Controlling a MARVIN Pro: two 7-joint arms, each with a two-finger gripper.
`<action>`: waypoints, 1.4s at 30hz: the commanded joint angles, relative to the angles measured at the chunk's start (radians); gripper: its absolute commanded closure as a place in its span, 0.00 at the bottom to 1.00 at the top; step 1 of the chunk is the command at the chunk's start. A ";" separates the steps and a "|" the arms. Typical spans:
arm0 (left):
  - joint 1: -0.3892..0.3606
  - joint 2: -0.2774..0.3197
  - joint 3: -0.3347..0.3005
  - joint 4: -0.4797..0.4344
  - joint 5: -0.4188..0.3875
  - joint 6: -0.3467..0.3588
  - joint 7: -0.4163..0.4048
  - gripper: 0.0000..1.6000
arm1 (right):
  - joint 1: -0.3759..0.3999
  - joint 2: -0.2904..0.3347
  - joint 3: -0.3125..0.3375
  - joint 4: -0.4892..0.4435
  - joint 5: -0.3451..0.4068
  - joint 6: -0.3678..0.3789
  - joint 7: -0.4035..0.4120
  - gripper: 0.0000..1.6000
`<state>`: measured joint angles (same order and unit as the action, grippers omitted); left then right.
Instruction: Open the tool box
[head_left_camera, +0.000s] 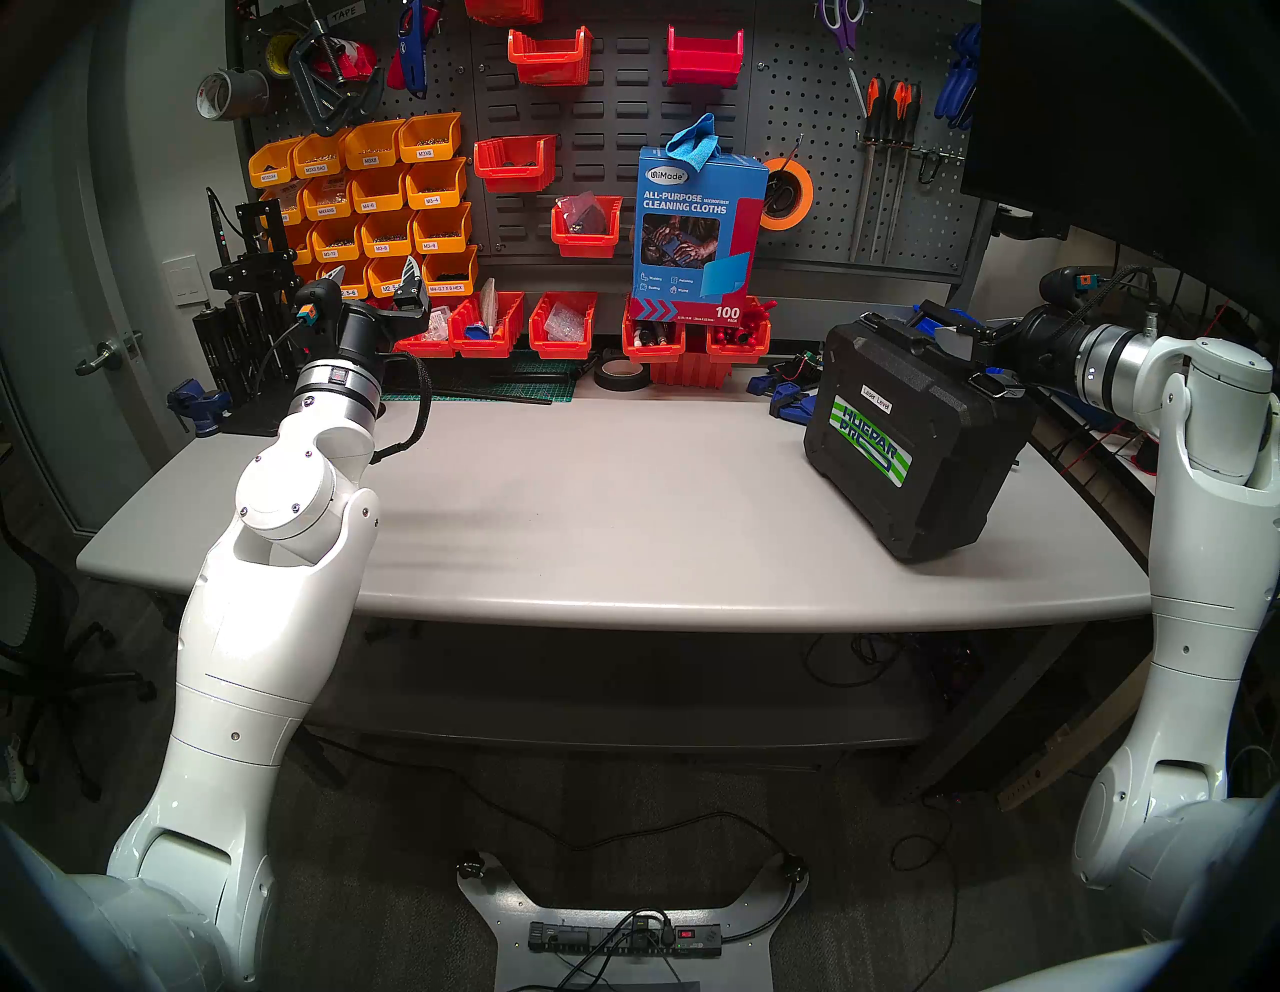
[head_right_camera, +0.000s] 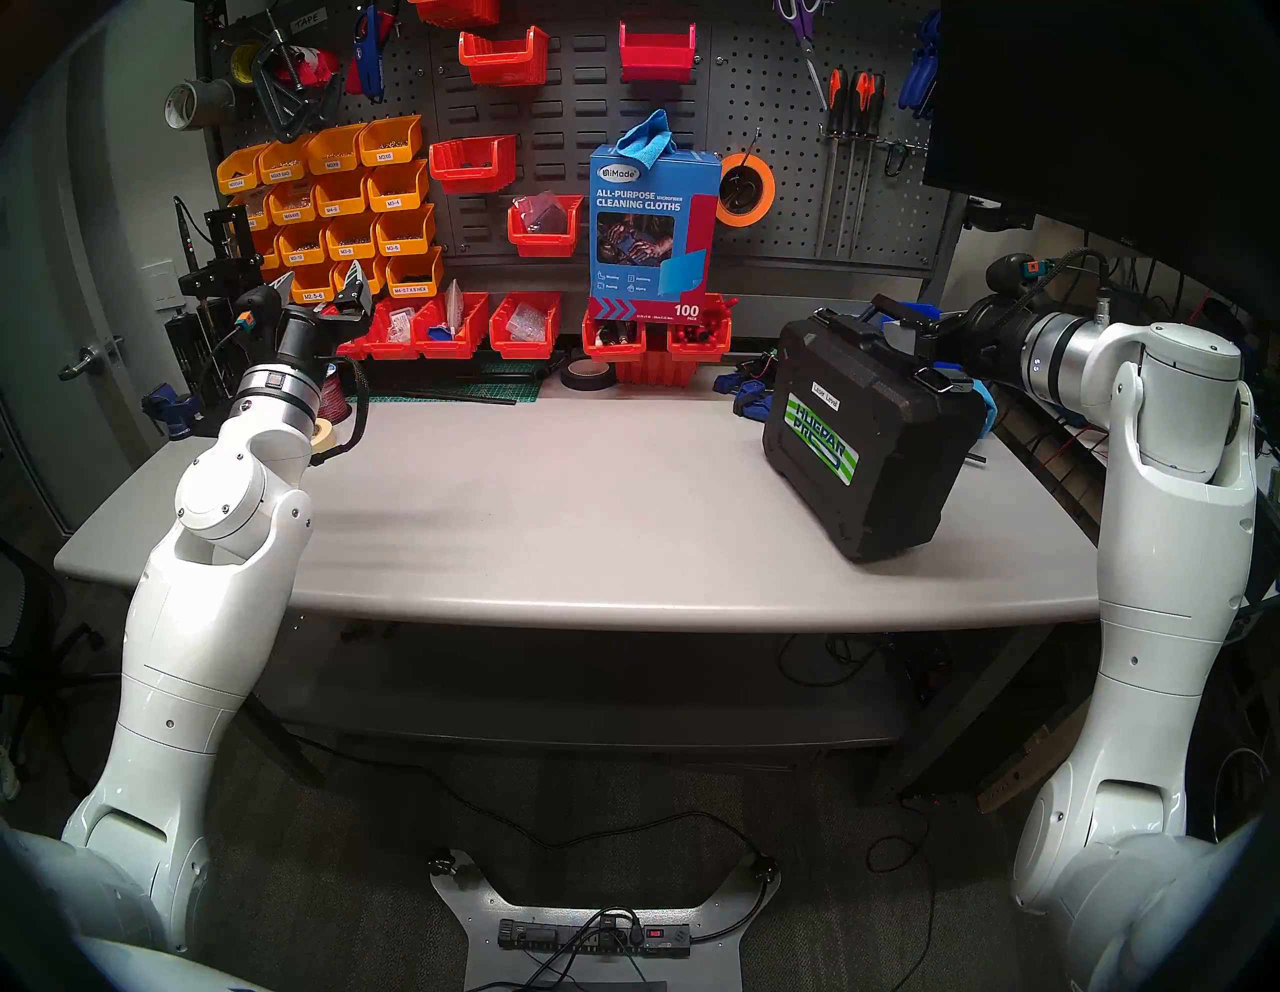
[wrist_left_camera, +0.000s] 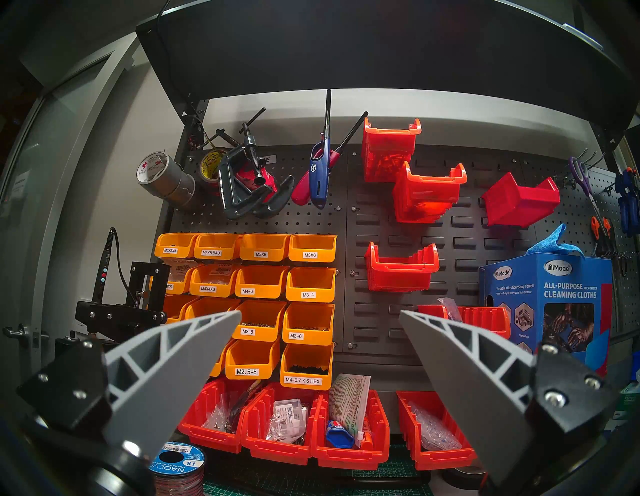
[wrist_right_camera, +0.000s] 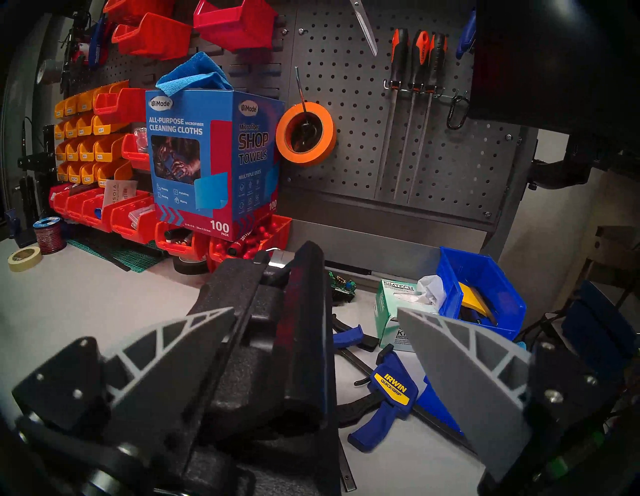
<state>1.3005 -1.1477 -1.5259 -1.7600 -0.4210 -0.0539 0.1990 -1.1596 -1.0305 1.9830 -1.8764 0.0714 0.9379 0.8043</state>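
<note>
Fingers of the right gripper are standing wide apart with the handle between them, poised at the top edge of the tool box, where the black handle and the latches are sitting. In the right wrist view the handle is filling the gap between the spread fingers, and one silver latch is showing beyond it at the far end of that edge; a second latch is lying nearer the wrist in the head view. Whether any finger is touching the case cannot be told.

The tool box is resting tilted at the right end of the workbench, near the front right corner, its lid shut and both latches seemingly down. The left gripper is hanging open and empty over the left rear of the bench, facing the pegboard bins, well apart from the case.

Judging by this, the robot is lining up on the handle, the gripping step not yet begun. The next move is likely calling for the right gripper to close on the handle.
</note>
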 joint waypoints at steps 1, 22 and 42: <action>-0.010 0.000 -0.001 -0.009 0.000 -0.001 0.000 0.00 | 0.026 0.011 0.001 -0.003 0.002 -0.004 0.002 0.00; -0.010 0.000 -0.001 -0.009 0.000 -0.001 0.000 0.00 | 0.013 0.023 -0.015 -0.003 -0.004 0.022 0.021 0.00; -0.010 0.000 -0.001 -0.009 0.000 -0.001 0.000 0.00 | -0.012 0.025 0.003 -0.006 -0.026 0.022 0.016 1.00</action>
<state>1.3005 -1.1477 -1.5259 -1.7600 -0.4210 -0.0538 0.1992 -1.1746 -1.0058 1.9857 -1.8990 0.0527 0.9601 0.8301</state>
